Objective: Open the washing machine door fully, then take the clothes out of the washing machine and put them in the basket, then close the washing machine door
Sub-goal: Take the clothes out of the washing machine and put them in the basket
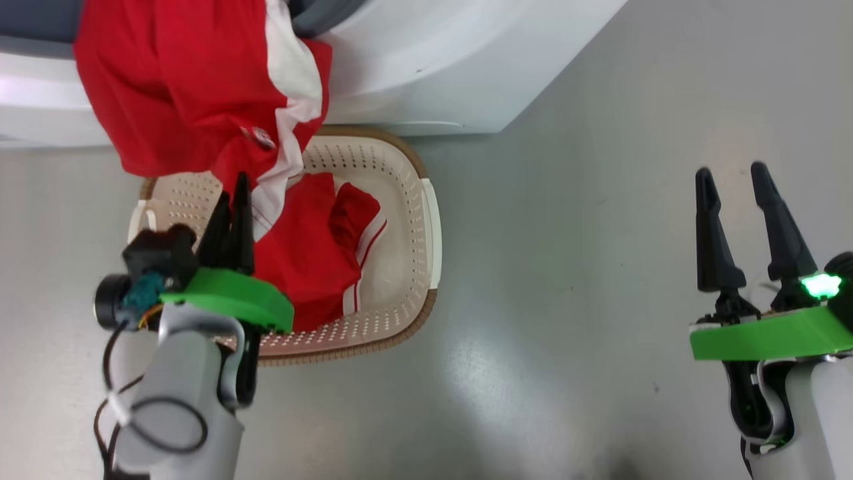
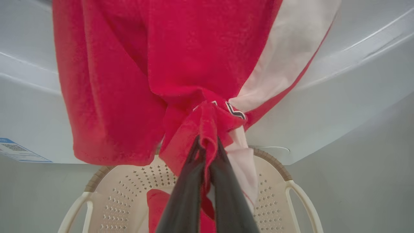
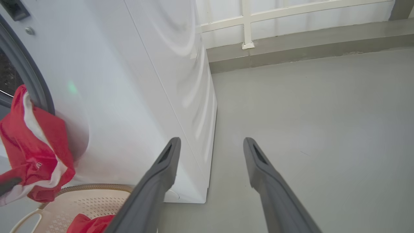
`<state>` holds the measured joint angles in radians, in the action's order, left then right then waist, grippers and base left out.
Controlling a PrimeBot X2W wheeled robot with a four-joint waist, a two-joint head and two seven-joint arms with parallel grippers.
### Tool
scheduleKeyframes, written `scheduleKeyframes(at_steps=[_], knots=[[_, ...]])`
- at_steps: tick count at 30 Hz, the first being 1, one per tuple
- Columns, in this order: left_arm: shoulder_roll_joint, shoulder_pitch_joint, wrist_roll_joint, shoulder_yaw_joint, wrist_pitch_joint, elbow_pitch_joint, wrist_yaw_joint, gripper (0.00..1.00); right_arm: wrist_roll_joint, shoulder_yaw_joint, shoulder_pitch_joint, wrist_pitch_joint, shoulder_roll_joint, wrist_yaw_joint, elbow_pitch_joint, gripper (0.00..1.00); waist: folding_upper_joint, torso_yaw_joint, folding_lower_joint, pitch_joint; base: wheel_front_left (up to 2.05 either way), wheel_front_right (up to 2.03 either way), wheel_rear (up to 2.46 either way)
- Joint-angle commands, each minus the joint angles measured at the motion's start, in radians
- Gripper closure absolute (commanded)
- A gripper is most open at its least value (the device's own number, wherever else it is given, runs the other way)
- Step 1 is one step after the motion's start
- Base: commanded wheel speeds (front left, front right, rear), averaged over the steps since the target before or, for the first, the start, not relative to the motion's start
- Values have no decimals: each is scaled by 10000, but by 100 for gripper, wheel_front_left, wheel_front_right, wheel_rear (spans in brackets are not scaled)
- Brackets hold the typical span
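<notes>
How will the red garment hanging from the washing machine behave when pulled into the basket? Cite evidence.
Probably floppy: the red garment drapes in folds from the washing machine and bunches where the shut left tool pinches it. Likely light, since a narrow pinch holds it. It could catch on the basket rim.

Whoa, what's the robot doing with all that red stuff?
It is unloading laundry. The left gripper has its fingers pinched shut on a red-and-white top that hangs out of the washing machine, right above the basket on the floor. Another red piece already lies in the basket. The right gripper is off to the side with its fingers open, holding nothing.
</notes>
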<state>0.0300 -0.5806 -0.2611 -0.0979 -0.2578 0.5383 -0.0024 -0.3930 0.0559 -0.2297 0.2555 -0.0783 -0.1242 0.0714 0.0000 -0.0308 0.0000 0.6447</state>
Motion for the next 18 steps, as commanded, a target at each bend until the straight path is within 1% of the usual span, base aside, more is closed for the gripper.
scheduleKeyframes(at_steps=[1, 4, 8, 10, 12, 14, 15, 16, 18], knots=[[202, -143, 92, 249, -40, 271, -105, 100, 94, -222, -57, 63, -14, -65, -275, 0, 0, -51, 0, 165, 0, 0, 0], [202, -799, 194, 253, -40, 1410, -167, 100, 90, -241, -134, 63, -12, -65, -283, 0, 0, -92, 0, 298, 0, 0, 0], [202, -1590, 274, 370, -40, 2525, -164, 85, 85, -290, -247, 63, 0, -65, -295, 0, 0, -186, 0, 509, 0, 0, 0], [202, -1889, 322, 383, -40, 2893, -176, 80, 83, -279, -292, 63, 11, -65, -306, 0, 0, -202, 0, 583, 0, 0, 0], [202, -2124, 329, 400, -40, 3151, -168, 63, 86, -271, -319, 63, 23, -65, -317, 0, 0, -215, 0, 651, 0, 0, 0], [202, -2277, 327, 439, -40, 3337, -145, 54, 92, -270, -347, 63, 35, -65, -318, 0, 0, -227, 0, 702, 0, 0, 0], [202, -2331, 340, 447, -40, 3402, -146, 30, 93, -270, -361, 63, 40, -65, -315, 0, 0, -232, 0, 715, 0, 0, 0], [202, -2364, 370, 455, -40, 3439, -143, 2, 94, -267, -370, 63, 45, -65, -312, 0, 0, -234, 0, 721, 0, 0, 0], [202, -2379, 393, 474, -40, 3475, -163, 0, 97, -249, -375, 63, 51, -65, -305, 0, 0, -228, 0, 717, 0, 0, 0]])
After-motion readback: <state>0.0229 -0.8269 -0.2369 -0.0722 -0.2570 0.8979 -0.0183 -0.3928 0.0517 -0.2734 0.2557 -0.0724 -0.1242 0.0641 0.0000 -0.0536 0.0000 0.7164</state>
